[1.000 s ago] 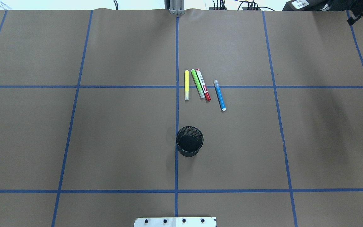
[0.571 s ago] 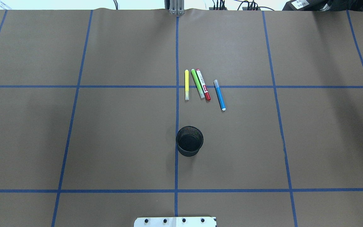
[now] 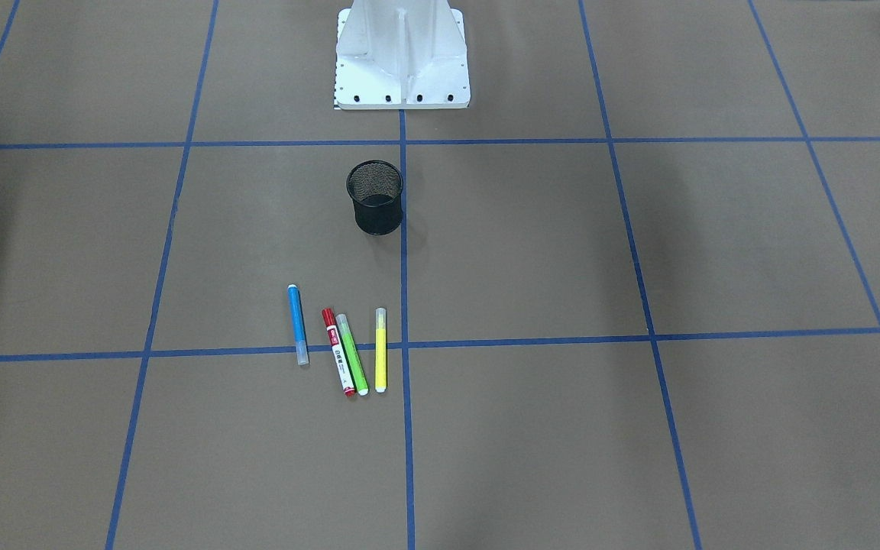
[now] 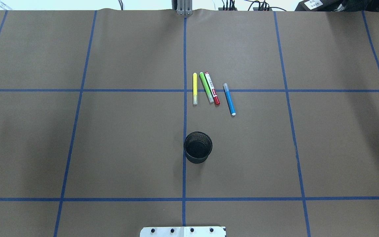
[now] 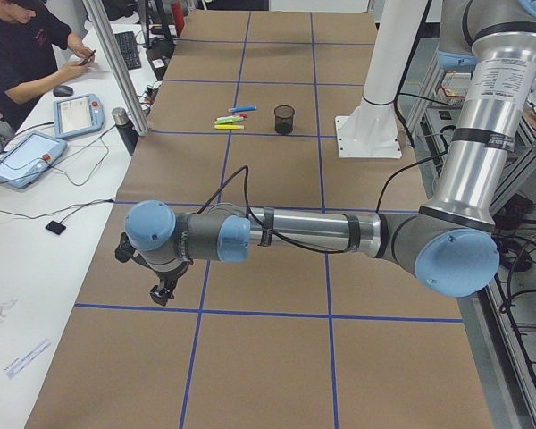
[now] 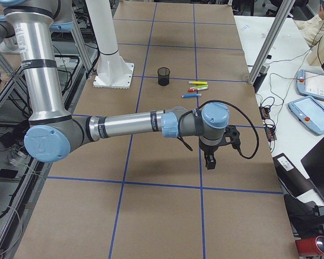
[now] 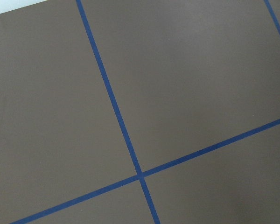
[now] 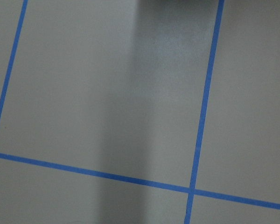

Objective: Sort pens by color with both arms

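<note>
Brown paper-covered bench. Grey tubular left arm stretches level over its left end, grey tubular right arm over its right end, both well apart from the pens. Left tool and right tool point down; both open and empty. Black mesh cup upright mid-bench. Beyond it, just right of the blue tape centre line, lying flat left to right: yellow pen, light green pen, red-capped white pen tight against it, blue pen slightly apart.
</note>
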